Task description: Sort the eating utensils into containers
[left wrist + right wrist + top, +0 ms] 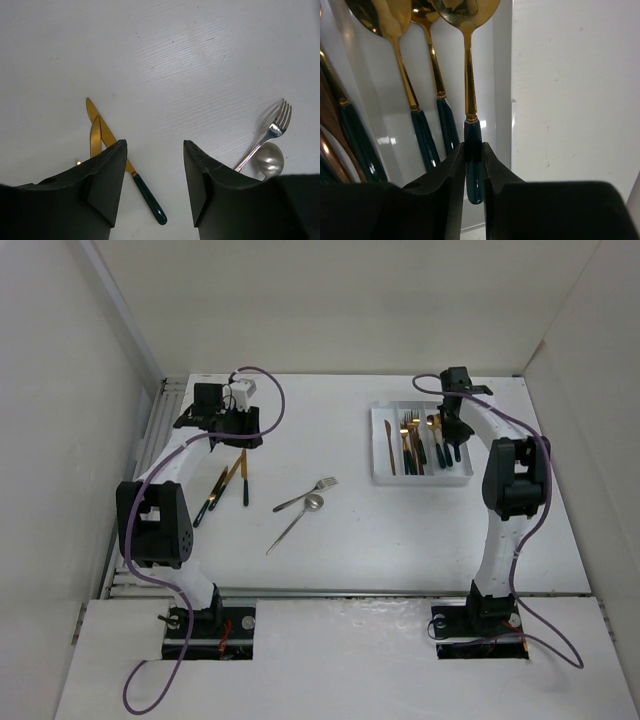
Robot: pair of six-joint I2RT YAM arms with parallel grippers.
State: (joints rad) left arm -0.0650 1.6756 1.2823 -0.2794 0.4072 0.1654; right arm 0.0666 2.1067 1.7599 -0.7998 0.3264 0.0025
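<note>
The white three-compartment tray [421, 480] lies at the right rear, with a copper knife [387, 450] in its left slot, forks [410, 440] in the middle and spoons in the right. My right gripper [447, 443] is shut on the green handle of a gold spoon [469, 75] and holds it over the right slot, beside two other gold spoons [402, 75]. My left gripper [155, 145] is open and empty above the table. Two gold knives [104, 131] lie under its left finger. A silver fork [274, 131] and a silver spoon [269, 160] lie to its right.
In the top view, two dark-handled knives [235, 472] and another utensil [211, 498] lie left of centre. The silver fork [305, 495] and silver spoon [295, 522] lie mid-table. The tray's right wall [503, 75] runs just beside the held spoon. White walls enclose the table.
</note>
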